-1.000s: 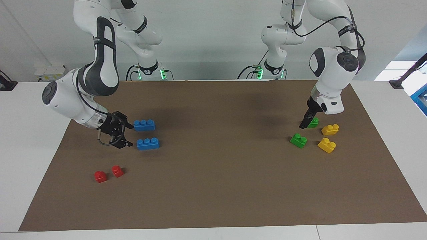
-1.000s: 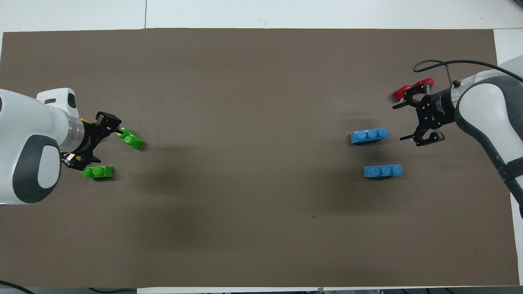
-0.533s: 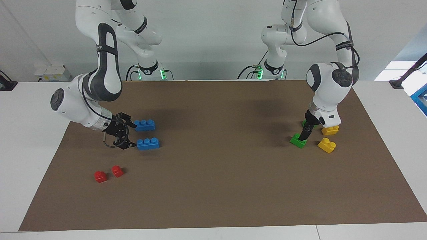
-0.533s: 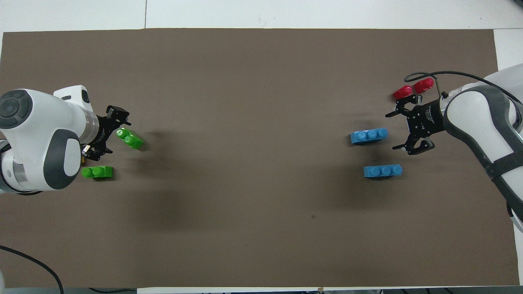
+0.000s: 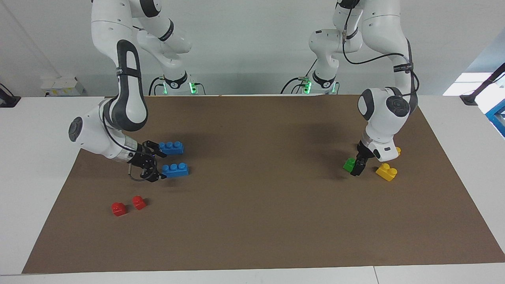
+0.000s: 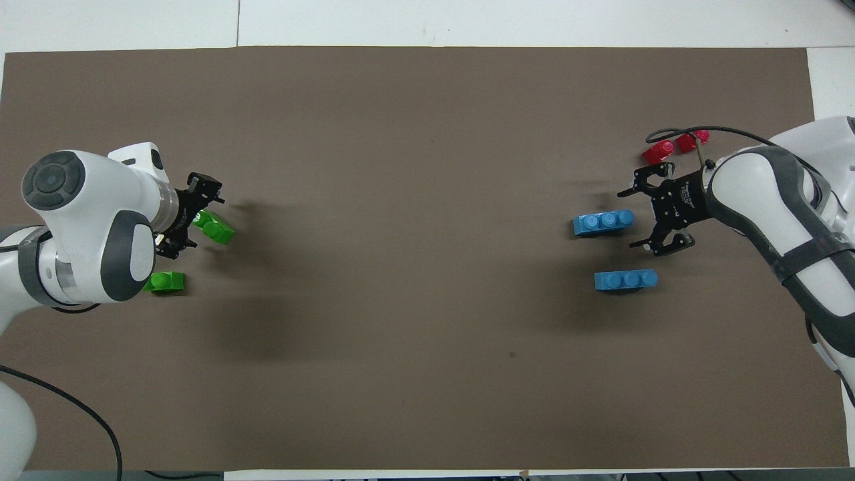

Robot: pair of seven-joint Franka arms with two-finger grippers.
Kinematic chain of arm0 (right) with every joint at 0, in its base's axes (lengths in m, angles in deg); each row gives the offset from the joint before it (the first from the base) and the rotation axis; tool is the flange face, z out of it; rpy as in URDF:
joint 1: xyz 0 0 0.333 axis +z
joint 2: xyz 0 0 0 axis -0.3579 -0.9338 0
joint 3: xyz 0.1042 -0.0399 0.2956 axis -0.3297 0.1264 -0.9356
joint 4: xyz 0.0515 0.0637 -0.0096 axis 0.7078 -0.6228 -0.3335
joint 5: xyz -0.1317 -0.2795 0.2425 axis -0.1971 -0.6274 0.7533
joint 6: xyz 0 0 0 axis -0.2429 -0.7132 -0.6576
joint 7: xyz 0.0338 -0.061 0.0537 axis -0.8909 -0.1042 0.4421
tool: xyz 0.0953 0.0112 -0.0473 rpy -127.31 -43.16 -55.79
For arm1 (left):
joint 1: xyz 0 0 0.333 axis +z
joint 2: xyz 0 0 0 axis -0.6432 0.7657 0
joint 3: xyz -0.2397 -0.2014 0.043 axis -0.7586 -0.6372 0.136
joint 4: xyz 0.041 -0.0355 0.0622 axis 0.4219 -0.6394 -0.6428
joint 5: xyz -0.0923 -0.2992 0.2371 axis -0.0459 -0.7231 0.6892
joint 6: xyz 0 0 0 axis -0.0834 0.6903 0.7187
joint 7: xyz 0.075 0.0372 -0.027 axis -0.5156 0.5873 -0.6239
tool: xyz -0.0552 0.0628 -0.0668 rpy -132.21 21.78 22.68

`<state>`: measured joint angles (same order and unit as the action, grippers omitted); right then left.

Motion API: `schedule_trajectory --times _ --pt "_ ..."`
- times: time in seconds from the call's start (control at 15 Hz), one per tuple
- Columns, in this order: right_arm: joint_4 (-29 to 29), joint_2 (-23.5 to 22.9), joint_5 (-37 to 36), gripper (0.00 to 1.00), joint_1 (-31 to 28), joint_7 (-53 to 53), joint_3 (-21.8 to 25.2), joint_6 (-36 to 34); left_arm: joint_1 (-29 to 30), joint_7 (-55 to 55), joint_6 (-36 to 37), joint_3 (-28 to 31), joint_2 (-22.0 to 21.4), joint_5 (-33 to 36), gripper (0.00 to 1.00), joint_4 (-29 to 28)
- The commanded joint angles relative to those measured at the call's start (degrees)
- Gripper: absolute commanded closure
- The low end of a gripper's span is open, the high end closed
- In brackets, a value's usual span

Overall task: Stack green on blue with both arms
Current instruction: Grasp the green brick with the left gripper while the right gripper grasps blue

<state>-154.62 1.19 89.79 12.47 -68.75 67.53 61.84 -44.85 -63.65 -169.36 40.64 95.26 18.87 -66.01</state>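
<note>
Now the left claw, wide open, sits low at one green brick; the other green lies nearer the robots. The right claw is spread wide beside the blue brick. A skewed approach could shove either brick away. The brown surface offers open room midway.

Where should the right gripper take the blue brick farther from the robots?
Grip the blue brick by its long flat sides, coming in from its end toward the right arm. The right gripper faces that end with jaws open; its studs spoil the top.
</note>
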Motion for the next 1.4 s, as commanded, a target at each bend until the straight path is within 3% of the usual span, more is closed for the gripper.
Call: schedule_trajectory --times 0.0,0.27,0.4,0.6,0.67,0.73,0.8,0.87,1.07,1.2,1.33 --pt "-2.2 0.6 3.0 0.04 -0.2 2.2 -0.5 2.4 0.2 0.1 -1.3 0.2 1.1 -0.9 0.00 0.2" --pt "-3.4 0.7 4.8 0.05 -0.2 4.2 -0.6 4.7 0.4 0.2 -2.1 0.2 1.5 -0.9 0.00 -0.1" --pt "-3.8 0.7 4.9 0.05 -0.1 5.1 -0.6 5.6 0.4 0.3 -2.2 0.2 1.6 -0.9 0.08 -0.2" --pt "-4.1 0.2 4.9 0.05 -0.1 6.4 -0.6 6.4 0.4 0.2 -2.7 0.2 1.6 -0.9 0.40 -0.2" --pt "-4.2 0.2 4.9 0.06 -0.1 6.7 -0.6 6.5 0.4 0.2 -2.7 0.2 1.6 -0.9 0.57 -0.2" --pt "-4.2 0.2 4.9 0.07 0.0 6.7 -0.6 6.5 0.5 0.6 -2.7 0.2 1.6 -0.9 0.88 -0.2" --pt "-4.2 0.2 4.9 0.07 0.1 6.7 -0.6 6.5 0.4 0.6 -2.8 0.2 1.6 -0.9 0.97 -0.2" --pt "-4.2 0.2 4.9 0.10 0.2 6.7 -0.6 6.5 0.4 0.5 -3.0 0.2 1.8 -0.9 1.00 0.0" --pt "-4.2 0.2 4.9 0.35 0.2 6.8 -0.6 6.4 0.5 0.7 -3.2 0.2 1.8 -0.9 1.00 0.1" --pt "-4.1 0.2 4.9 0.58 0.3 6.8 -0.6 6.4 0.5 0.6 -3.1 0.2 1.9 -0.9 1.00 0.4" --pt "-4.0 0.3 4.9 0.92 1.2 7.1 -0.6 6.0 0.4 0.5 -2.5 0.2 1.6 -0.9 1.00 0.6"
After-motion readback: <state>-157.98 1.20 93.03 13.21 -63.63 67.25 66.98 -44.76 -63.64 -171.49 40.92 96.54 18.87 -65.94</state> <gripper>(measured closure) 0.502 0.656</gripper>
